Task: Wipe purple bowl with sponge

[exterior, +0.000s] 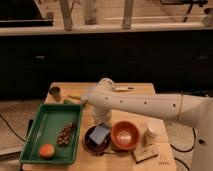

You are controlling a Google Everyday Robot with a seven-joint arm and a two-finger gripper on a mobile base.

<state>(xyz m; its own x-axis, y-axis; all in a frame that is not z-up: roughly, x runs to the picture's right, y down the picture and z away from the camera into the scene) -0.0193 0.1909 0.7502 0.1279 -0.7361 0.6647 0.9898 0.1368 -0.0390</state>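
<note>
The purple bowl (pixel 91 142) sits near the front of the wooden table (pixel 140 90), dark and glossy. The light-blue sponge (pixel 100 133) lies inside it, tilted. My gripper (pixel 101 121) hangs straight down from the white arm (pixel 145 106), directly above the sponge and touching its top edge or nearly so. The orange bowl (pixel 125 135) stands right beside the purple bowl, on its right.
A green tray (pixel 44 127) at the left holds a bunch of grapes (pixel 65 134) and an orange fruit (pixel 47 150). A brown-and-white block (pixel 146 154) lies at the front right, a white cup (pixel 152 130) behind it. A small metal cup (pixel 54 93) stands at the back left.
</note>
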